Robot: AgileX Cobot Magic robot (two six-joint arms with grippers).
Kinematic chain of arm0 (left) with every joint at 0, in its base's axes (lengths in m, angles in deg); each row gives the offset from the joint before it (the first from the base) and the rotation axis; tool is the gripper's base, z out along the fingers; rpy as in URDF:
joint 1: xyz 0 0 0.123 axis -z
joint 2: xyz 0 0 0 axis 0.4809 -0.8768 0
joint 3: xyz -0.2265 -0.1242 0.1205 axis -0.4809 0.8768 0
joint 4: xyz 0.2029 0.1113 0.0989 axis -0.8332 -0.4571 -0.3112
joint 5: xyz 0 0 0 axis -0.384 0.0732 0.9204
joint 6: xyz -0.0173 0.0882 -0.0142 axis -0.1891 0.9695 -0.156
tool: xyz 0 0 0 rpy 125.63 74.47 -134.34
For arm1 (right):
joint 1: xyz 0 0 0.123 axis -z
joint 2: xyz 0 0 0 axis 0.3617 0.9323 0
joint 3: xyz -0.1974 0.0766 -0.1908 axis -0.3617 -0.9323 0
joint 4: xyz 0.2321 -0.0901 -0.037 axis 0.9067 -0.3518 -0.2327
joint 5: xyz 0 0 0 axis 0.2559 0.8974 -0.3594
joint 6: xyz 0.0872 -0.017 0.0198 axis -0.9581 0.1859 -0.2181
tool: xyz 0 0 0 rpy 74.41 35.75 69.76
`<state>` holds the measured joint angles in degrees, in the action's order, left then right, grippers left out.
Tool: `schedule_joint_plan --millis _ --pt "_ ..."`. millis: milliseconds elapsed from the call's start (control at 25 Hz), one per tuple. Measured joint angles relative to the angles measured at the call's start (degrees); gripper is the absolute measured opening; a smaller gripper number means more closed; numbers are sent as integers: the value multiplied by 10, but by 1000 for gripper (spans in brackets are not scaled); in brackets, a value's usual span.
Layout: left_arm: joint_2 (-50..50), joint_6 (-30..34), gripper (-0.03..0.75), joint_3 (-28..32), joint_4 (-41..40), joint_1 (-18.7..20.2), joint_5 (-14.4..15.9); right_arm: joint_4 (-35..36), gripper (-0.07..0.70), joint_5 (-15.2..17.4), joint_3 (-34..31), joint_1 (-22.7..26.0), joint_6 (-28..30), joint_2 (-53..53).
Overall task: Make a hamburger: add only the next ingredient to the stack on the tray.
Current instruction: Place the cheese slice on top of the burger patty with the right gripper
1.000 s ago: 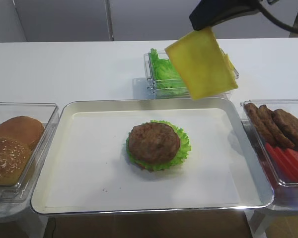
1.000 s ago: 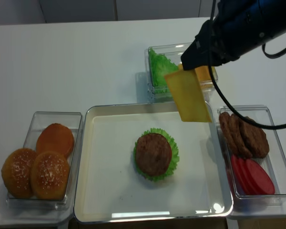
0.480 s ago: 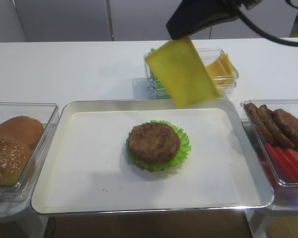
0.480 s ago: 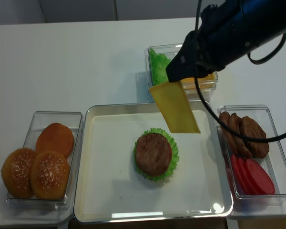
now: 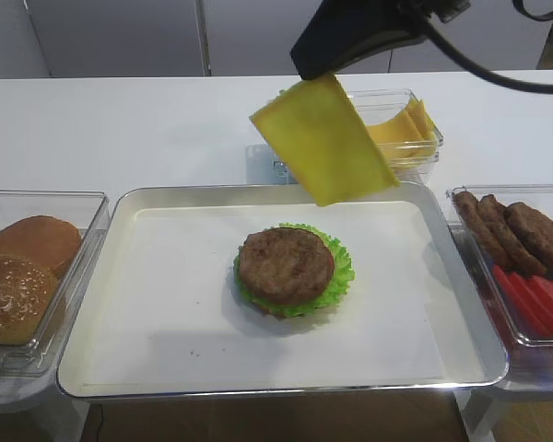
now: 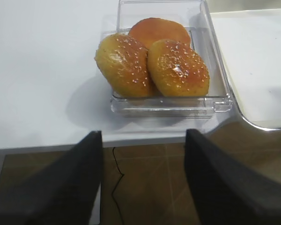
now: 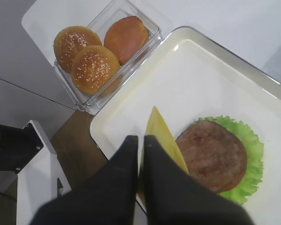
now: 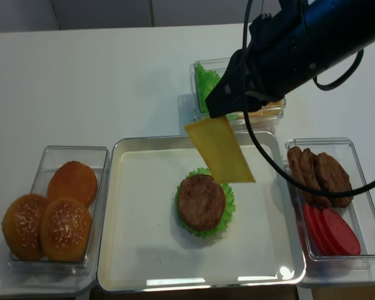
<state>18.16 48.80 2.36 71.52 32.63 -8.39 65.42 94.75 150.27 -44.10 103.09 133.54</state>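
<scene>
A square yellow cheese slice (image 5: pixel 324 140) (image 8: pixel 220 150) (image 7: pixel 162 138) hangs tilted in the air above the tray's far edge, pinched by its top edge in my shut right gripper (image 5: pixel 313 75) (image 8: pixel 214 114) (image 7: pixel 140 138). Below and slightly nearer sits the stack, a brown patty (image 5: pixel 286 265) (image 8: pixel 201 201) (image 7: pixel 211 153) on a green lettuce leaf (image 5: pixel 339 267), in the middle of the metal tray (image 5: pixel 129 204) (image 8: pixel 112 250). The cheese's lower corner hovers just beyond the patty. My left gripper (image 6: pixel 143 136) stands open over the floor at the table's near left edge, below the bun tub.
A clear tub of buns (image 5: pixel 18 272) (image 6: pixel 152 68) stands left of the tray. Behind the tray is a tub with lettuce (image 8: pixel 206 84) and more cheese (image 5: pixel 407 124). On the right a tub holds dark patties (image 5: pixel 521 232) and red strips (image 5: pixel 535 304).
My right gripper has carried the cheese slice leftward and nearer, from over the back tub to above the tray's far edge, close to the stack. The left gripper's earlier position is not shown.
</scene>
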Motion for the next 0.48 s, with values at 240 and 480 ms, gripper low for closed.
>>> schedule_joint_plan --millis 240,480 --pt "0 0 411 0 0 0 0 0 25 0 0 0 -1 1" --pt "0 0 411 0 0 0 0 1 25 0 0 0 1 19"
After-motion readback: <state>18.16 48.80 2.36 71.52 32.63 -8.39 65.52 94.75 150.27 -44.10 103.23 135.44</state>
